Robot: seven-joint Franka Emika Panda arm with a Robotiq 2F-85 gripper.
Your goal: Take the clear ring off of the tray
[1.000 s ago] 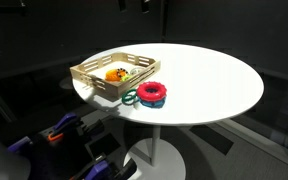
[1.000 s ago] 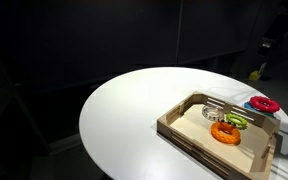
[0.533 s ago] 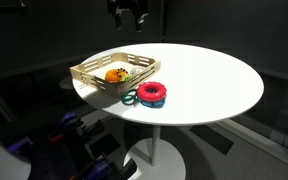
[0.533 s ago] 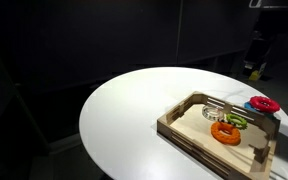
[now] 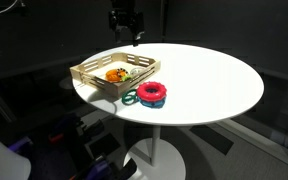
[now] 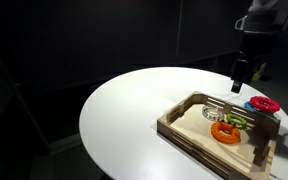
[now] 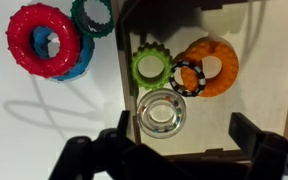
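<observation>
One small transparent colourless plastic ring point(image 7: 161, 113), smooth, flat inside the light wooden slat-sided rectangular tray point(image 7: 259, 85), beside a ridged green ring point(image 7: 148, 68); black gripper point(image 7: 182, 140) overhead, fingers spread wide, seemingly empty.

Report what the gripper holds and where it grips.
Nothing. The gripper is open above the tray, apart from the clear ring lying in it.

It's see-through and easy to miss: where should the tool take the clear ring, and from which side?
Probably from straight above: the clear ring lies flat in the tray, hole up. One finger in the hole, one outside, pinching the rim on the side facing bare tray floor, away from the green ring and the wall.
</observation>
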